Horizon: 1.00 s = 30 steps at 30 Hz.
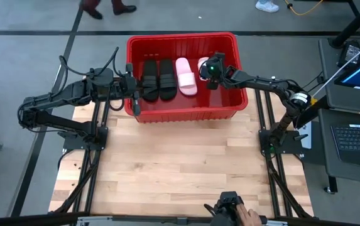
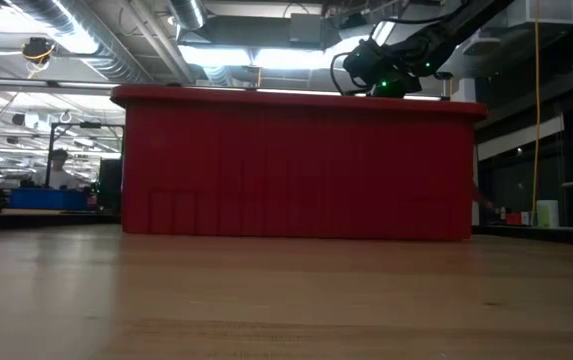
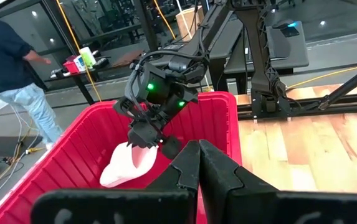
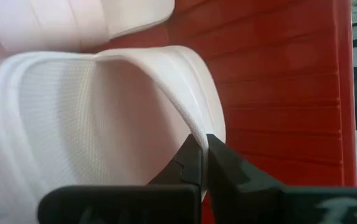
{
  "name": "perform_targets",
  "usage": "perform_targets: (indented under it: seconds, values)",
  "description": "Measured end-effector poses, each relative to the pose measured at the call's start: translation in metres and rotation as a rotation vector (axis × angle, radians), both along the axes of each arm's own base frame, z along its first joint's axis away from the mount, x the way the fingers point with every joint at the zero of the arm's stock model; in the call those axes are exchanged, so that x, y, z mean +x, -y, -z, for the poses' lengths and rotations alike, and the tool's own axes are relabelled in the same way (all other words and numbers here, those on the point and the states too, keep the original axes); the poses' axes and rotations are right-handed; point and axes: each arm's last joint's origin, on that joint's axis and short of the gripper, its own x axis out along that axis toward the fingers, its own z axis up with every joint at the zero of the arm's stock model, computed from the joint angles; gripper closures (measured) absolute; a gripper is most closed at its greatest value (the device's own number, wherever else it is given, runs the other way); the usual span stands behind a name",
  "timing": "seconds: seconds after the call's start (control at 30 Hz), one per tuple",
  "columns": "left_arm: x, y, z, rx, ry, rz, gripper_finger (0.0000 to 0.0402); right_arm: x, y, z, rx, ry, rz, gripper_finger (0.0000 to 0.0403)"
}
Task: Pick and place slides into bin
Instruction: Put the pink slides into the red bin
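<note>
The red bin (image 1: 181,39) stands at the table's far middle. Two black slides (image 1: 158,79) and one pale pink slide (image 1: 186,76) lie side by side, soles down, on its floor. My right gripper (image 1: 210,73) reaches over the bin's right part, shut on the second pink slide (image 3: 128,163), which the gripper mostly hides in the high view. In the low view only the bin's wall (image 2: 296,170) shows, with the right gripper (image 2: 381,75) above its rim. My left gripper (image 1: 134,89) hovers shut at the bin's left wall, with nothing between its fingers. My right gripper pinches the pink slide's strap edge between its two fingers. The fingers (image 3: 146,138) slant down into the bin from its right side. The slide hangs tilted below them, its lower end (image 3: 108,179) deep in the bin beside the other pink slide.
The bin's far wall stands close beside the held slide, and the resting pink slide (image 4: 91,18) lies just past it. Bare wooden table (image 1: 180,163) stretches from the bin to the near edge. A person (image 3: 4,62) stands beyond the table; a hand (image 1: 249,217) shows at the near edge.
</note>
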Motion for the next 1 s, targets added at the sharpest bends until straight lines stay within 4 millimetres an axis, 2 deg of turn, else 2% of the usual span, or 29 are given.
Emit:
perform_targets:
  seconds: [0.37,0.87,1.0]
  values:
    - [0.000,0.000,0.000,0.000,0.000,0.000,0.0399,0.000,0.002,0.002,0.000,-0.004,0.002,0.0393]
    - [0.000,0.000,0.000,0.000,0.000,0.000,0.0399,0.006,0.007,0.023,0.049,-0.029,-0.020,0.0393]
    - [0.000,0.000,0.000,-0.006,0.002,0.002,0.0400,0.006,0.007,0.024,0.058,-0.039,-0.021,0.0371]
